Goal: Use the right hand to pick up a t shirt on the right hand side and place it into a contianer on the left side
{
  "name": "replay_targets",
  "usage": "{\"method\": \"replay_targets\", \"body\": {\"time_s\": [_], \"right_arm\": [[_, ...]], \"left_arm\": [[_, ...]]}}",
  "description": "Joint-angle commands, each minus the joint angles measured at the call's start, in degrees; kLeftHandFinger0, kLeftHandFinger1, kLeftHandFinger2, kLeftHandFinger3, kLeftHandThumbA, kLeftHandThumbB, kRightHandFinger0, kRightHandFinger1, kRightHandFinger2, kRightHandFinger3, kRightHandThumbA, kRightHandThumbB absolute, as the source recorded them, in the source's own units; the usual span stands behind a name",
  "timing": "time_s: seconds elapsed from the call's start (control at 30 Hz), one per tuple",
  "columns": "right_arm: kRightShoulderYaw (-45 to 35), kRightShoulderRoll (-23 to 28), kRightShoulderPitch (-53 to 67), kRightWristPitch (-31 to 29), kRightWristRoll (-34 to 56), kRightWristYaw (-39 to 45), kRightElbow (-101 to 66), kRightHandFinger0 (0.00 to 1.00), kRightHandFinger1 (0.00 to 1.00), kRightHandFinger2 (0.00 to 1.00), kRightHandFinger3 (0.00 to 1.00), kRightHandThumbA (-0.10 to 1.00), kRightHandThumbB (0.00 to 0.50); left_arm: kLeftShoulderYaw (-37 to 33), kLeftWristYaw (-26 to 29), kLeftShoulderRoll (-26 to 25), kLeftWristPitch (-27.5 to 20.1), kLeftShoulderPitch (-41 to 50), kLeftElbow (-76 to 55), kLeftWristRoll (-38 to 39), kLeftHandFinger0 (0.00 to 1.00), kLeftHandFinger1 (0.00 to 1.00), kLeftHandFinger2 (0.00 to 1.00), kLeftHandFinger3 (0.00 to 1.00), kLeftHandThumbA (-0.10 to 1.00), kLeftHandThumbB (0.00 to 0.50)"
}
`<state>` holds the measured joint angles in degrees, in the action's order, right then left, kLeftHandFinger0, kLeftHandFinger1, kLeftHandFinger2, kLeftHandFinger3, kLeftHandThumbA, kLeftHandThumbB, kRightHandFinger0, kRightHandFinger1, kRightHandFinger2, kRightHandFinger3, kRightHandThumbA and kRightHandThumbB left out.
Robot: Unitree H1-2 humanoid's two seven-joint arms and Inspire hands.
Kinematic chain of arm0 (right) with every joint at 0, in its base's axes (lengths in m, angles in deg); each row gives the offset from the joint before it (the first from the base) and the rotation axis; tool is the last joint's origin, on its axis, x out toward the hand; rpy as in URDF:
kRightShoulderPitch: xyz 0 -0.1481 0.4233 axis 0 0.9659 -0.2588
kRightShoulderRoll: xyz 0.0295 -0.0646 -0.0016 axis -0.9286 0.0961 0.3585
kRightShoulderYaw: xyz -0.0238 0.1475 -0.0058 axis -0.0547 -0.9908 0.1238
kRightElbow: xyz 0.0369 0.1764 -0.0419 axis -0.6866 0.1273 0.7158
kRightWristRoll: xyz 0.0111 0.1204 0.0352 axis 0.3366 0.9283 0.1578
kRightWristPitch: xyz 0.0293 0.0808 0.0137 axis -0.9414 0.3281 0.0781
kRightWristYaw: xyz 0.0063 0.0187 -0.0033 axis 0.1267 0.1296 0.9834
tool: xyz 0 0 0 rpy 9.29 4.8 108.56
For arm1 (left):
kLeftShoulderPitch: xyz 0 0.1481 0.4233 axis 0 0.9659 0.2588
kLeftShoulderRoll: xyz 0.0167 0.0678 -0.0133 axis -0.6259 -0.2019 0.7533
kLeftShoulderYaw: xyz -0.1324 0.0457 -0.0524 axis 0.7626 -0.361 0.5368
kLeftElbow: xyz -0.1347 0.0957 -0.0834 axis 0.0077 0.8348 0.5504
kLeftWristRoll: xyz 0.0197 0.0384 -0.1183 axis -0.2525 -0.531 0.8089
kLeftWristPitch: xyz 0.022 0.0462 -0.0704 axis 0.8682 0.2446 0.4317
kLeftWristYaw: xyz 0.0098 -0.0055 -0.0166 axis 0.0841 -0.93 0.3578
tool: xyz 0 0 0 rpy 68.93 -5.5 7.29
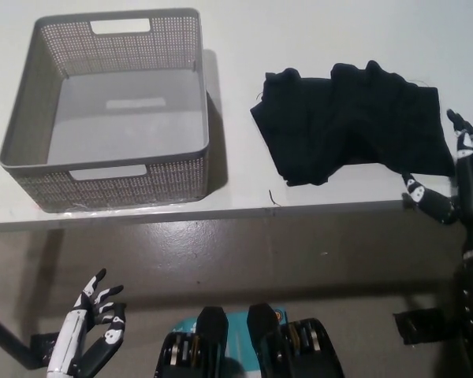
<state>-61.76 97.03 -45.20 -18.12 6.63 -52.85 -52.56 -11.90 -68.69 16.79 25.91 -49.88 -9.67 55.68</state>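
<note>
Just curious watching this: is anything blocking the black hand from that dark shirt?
Nothing visible. The right hand is open at the table's right edge, right beside the black t-shirt, with only bare tabletop there.

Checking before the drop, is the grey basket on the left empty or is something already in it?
Empty. The grey basket shows only its bare floor, and the black t-shirt lies outside on the table.

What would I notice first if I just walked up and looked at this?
Probably the crumpled black t-shirt lying on the right side of the white table, because it is so dark against it. Next comes the big grey basket on the left, with nothing inside. The black right hand is up at the table's right edge beside the shirt with fingers spread, and the white left hand hangs low at the lower left.
</note>
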Motion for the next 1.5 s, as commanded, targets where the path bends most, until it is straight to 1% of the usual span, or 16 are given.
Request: {"method": "replay_targets", "body": {"time_s": [0.0,0.03,0.1,0.2,0.27,0.33,0.37,0.43,0.53,0.63,0.73,0.9,1.07,1.17,1.23,1.47], "right_arm": [[0.9,0.3,-2.5,1.0,-1.3,-0.6,0.3,1.0,1.0,1.0,1.0,0.84,0.244],[1.4,0.0,-2.8,0.8,-0.8,-0.1,0.8,1.0,1.0,1.0,1.0,0.77,0.227],[1.8,-0.1,-3.0,0.7,-0.7,-0.3,1.4,1.0,1.0,1.0,1.0,0.73,0.223],[2.4,-0.5,-3.3,0.9,-0.5,-0.3,2.1,1.0,1.0,1.0,1.0,0.77,0.245],[2.7,-0.7,-3.4,0.7,-0.5,-0.5,2.6,1.0,1.0,1.0,1.0,0.77,0.261],[3.0,-0.8,-3.4,0.9,-0.7,-0.6,2.8,1.0,1.0,1.0,1.0,0.78,0.251],[3.6,-1.0,-4.1,1.2,-1.2,-0.7,3.6,1.0,1.0,1.0,1.0,0.81,0.256],[3.7,-1.1,-4.5,1.4,-0.9,-0.4,3.9,1.0,1.0,1.0,1.0,0.83,0.26],[4.0,-1.3,-5.4,1.6,-0.7,-0.6,5.1,1.0,1.0,1.0,1.0,0.82,0.252],[4.0,-1.7,-5.8,1.8,-0.2,-0.8,6.0,1.0,1.0,1.0,1.0,0.8,0.245],[3.9,-2.0,-6.7,1.3,0.4,-0.8,6.6,1.0,1.0,1.0,1.0,0.84,0.254],[4.2,-2.8,-8.0,1.3,0.3,-1.0,6.2,1.0,1.0,1.0,1.0,0.8,0.239],[4.4,-3.3,-9.6,0.8,0.5,-1.2,7.4,1.0,1.0,1.0,1.0,0.79,0.249],[4.4,-3.4,-10.1,1.0,0.4,-1.1,7.9,1.0,1.0,1.0,1.0,0.82,0.257],[4.4,-3.6,-10.9,0.0,1.0,-1.2,9.7,1.0,1.0,1.0,1.0,0.82,0.247],[4.7,-3.3,-14.6,-1.6,1.6,-1.9,17.6,1.0,1.0,1.0,1.0,0.84,0.236]], "left_arm": [[-0.2,-0.3,-1.4,-1.0,-0.2,-1.1,-0.3,0.61,0.7,0.82,1.0,0.46,0.261],[-0.3,0.2,-1.6,-1.2,-0.1,-1.1,-1.5,0.6,0.69,0.82,1.0,0.48,0.264],[-0.3,-0.4,-1.5,-1.3,-0.2,-1.1,-0.3,0.59,0.68,0.82,1.0,0.46,0.267],[-0.4,-0.3,-1.6,-1.8,-0.3,-0.5,-0.4,0.58,0.67,0.81,1.0,0.46,0.265],[-0.4,-0.1,-1.7,-2.2,-0.2,-0.3,-0.4,0.57,0.66,0.8,1.0,0.44,0.26],[-0.5,-0.1,-1.8,-2.1,-0.2,-0.3,-0.5,0.57,0.66,0.8,1.0,0.45,0.263],[-0.4,-0.3,-1.7,-0.4,0.1,-1.5,-0.3,0.57,0.66,0.81,1.0,0.46,0.276],[-0.5,-0.4,-1.6,-0.7,-0.2,-1.1,-0.1,0.58,0.67,0.82,1.0,0.46,0.275],[-0.8,-0.7,-1.5,-1.7,-0.5,-0.1,0.6,0.57,0.65,0.8,1.0,0.42,0.264],[-1.1,-0.8,-1.8,-1.8,-0.4,-0.3,0.1,0.56,0.64,0.8,1.0,0.43,0.263],[-1.3,-0.8,-1.9,-1.1,-0.2,-0.9,-0.1,0.56,0.65,0.81,1.0,0.46,0.273],[-1.6,-0.7,-1.9,-0.9,-0.1,-1.2,-0.2,0.55,0.64,0.81,1.0,0.46,0.272],[-1.6,-0.9,-2.0,-0.1,0.1,-1.6,0.2,0.56,0.64,0.82,1.0,0.47,0.284],[-1.8,-0.8,-2.0,0.0,0.1,-1.7,-0.1,0.56,0.64,0.82,1.0,0.47,0.287],[-1.8,-0.9,-2.1,-0.2,0.1,-1.6,0.0,0.55,0.63,0.82,1.0,0.48,0.295],[-1.9,-1.5,-2.3,0.0,-0.1,-1.8,0.3,0.53,0.61,0.81,1.0,0.46,0.282]]}}
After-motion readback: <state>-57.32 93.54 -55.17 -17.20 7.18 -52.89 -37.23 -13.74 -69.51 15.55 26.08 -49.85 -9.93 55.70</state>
